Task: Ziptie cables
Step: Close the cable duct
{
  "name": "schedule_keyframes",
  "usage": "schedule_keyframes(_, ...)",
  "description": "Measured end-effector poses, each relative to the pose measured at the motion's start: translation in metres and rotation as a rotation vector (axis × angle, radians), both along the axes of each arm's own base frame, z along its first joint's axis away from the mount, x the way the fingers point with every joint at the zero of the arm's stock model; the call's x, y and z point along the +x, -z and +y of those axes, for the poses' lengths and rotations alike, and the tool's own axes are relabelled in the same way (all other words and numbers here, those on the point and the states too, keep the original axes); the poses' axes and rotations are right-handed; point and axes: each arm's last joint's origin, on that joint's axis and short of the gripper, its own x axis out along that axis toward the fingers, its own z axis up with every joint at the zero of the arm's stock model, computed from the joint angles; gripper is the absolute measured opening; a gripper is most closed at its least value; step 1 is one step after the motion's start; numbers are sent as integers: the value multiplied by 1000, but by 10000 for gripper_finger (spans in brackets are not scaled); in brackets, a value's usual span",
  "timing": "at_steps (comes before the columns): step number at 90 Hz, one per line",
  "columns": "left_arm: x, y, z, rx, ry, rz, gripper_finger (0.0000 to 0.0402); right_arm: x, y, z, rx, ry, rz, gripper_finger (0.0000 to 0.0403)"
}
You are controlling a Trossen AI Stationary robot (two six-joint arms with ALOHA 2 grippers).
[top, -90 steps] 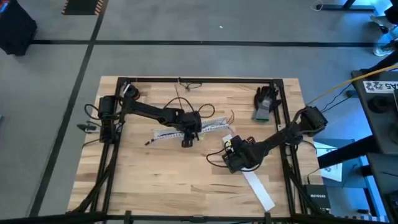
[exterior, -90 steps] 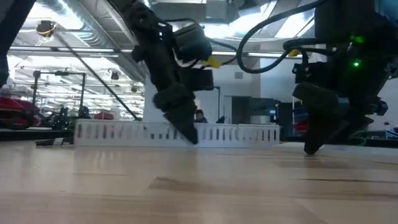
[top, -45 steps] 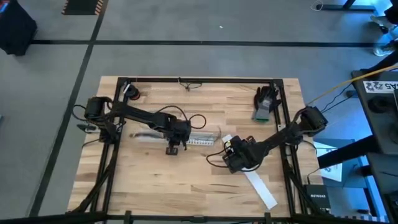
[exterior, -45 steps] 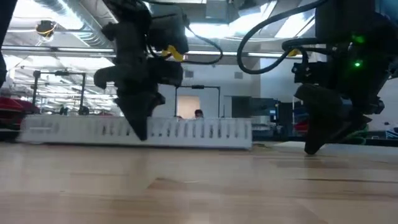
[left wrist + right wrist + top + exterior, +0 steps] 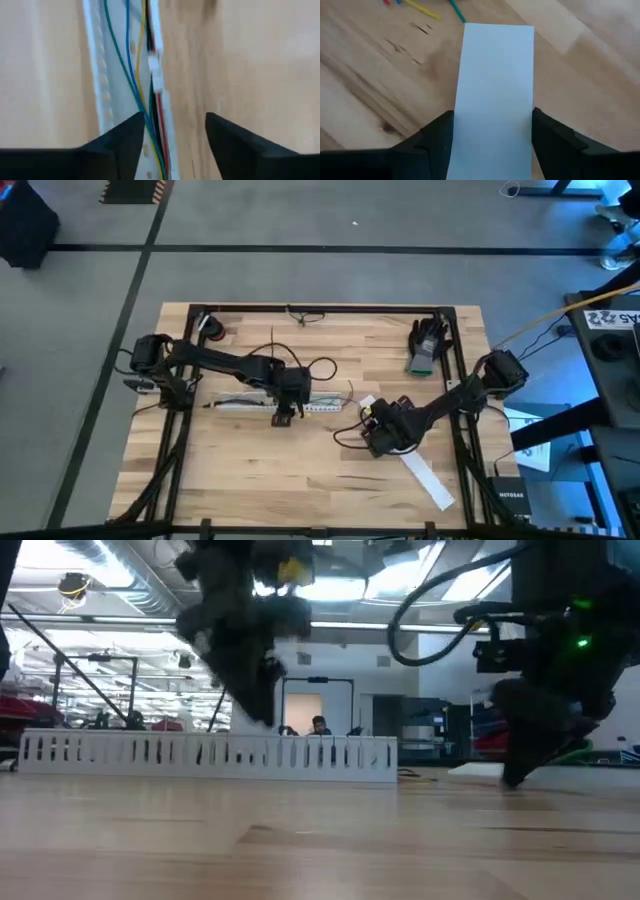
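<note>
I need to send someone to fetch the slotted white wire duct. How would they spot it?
Start at the wooden table and find the left end effector near its middle. Beneath it lies the duct, a long white channel with comb-like slotted walls and the cables inside. The flat white strip at the right end effector has no slots.

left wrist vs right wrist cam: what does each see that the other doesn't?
Left wrist only: the cables, green, blue, yellow, red and dark, running along a white slotted duct, between the open left tool.

Right wrist only: a flat white strip between the open right tool, plus coloured wire ends.

Both: the wooden table.
</note>
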Motion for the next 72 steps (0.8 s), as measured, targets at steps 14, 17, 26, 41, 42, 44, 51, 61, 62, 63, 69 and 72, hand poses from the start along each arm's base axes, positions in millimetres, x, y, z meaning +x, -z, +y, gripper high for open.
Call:
schedule_keyframes(14,4,-17,7,3,-18,-142,223,-5,-28,-6,-29,-93,-44,225)
schedule_keyframes(17,5,-18,8,3,-22,-157,223,-3,-32,-6,-27,-132,-62,225)
schedule_keyframes(26,10,-13,11,-23,-30,-203,223,3,-44,-9,-37,-248,-106,225)
schedule_keyframes(41,12,-5,14,-67,-61,-274,224,20,-50,-25,-20,-430,-104,225)
schedule_keyframes(42,11,-5,14,-68,-64,-274,224,21,-51,-26,-16,-444,-103,225)
schedule_keyframes(44,11,-4,14,-72,-68,-273,224,24,-51,-28,-9,-472,-101,225)
schedule_keyframes(51,11,-1,15,-76,-73,-294,224,32,-52,-36,14,-586,-109,225)
schedule_keyframes(61,10,11,14,-100,-66,-303,224,41,-55,-45,1,-735,-120,225)
schedule_keyframes(62,10,12,13,-103,-66,-299,224,42,-56,-46,-2,-746,-118,225)
schedule_keyframes(63,9,13,13,-106,-65,-295,224,42,-56,-47,-6,-757,-115,225)
schedule_keyframes(69,10,18,13,-116,-73,-291,224,46,-59,-53,-37,-817,-109,225)
schedule_keyframes(72,9,20,14,-119,-82,-296,224,47,-59,-56,-38,-841,-105,225)
